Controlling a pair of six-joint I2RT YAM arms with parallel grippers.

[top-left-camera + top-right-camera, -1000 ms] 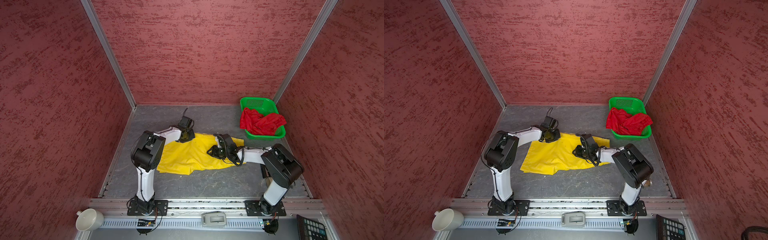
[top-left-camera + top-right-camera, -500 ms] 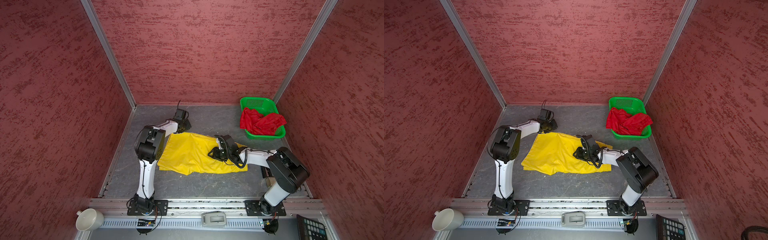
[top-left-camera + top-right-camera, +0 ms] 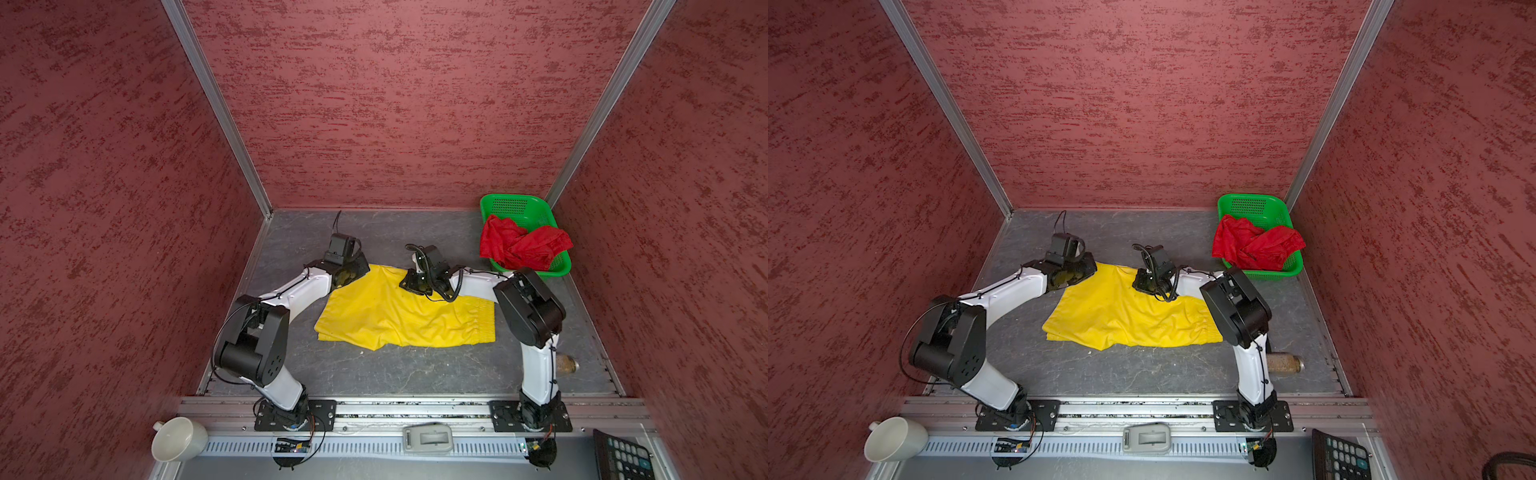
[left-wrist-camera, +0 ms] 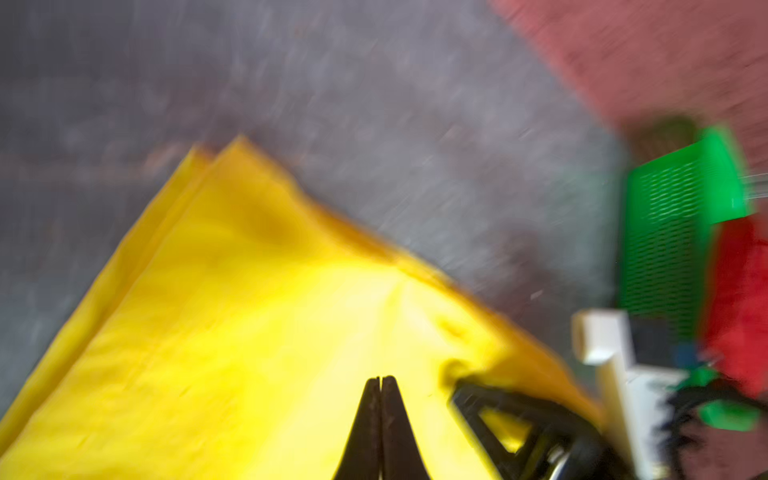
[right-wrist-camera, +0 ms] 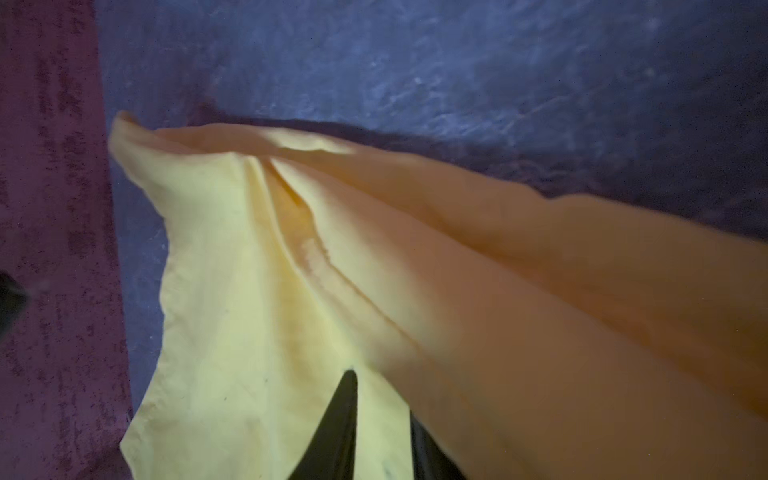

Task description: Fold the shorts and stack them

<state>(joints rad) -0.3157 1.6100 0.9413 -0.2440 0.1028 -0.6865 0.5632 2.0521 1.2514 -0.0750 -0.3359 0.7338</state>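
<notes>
- Two pairs of shorts show in both top views. The yellow shorts (image 3: 399, 316) lie spread on the grey table (image 3: 374, 374), about in the middle, between the two arms.
- The yellow cloth is thin and wrinkled. Its gathered waistband (image 3: 484, 320) is at the right end, and the left wrist view shows layered edges at one corner.
- The left gripper (image 4: 380, 379) is at the far left corner of the yellow shorts, its fingers pressed together. No cloth is between them.
- The right gripper (image 5: 380, 392) is at the far edge, near the middle. Its jaws stand narrow with yellow cloth between them, and folds of the cloth run up to it.
- Bare table lies between the near edge of the yellow shorts and the front rail (image 3: 415, 405), and also behind them toward the back wall (image 3: 395, 124).
- The green basket (image 3: 511, 205) stands in the far right corner and holds the red shorts (image 3: 523, 247), a crumpled heap that hangs over its rim.
- A jar (image 3: 1283, 362) lies on its side just beside the right arm.
</notes>
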